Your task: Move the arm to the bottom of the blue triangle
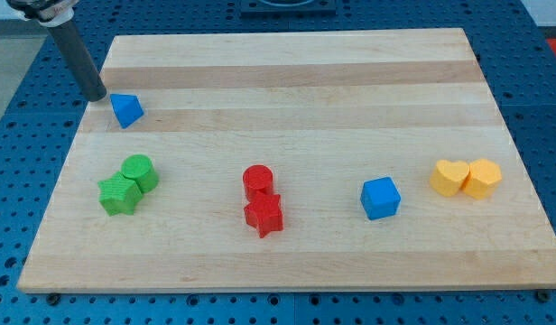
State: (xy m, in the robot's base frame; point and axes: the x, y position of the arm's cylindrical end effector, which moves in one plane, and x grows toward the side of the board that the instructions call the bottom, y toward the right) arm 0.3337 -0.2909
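Note:
The blue triangle (126, 110) lies near the board's upper left corner. My tip (97, 95) stands just to the left of it and slightly above, a small gap apart. The dark rod rises from the tip toward the view's top left. A blue cube (380, 198) sits at the lower right of centre.
A green cylinder (138, 171) touches a green star (118, 194) at the left. A red cylinder (257, 181) sits just above a red star (264, 216) in the middle. A yellow heart (449, 178) and a yellow block (482, 177) touch at the right. The wooden board (287, 72) rests on a blue perforated table.

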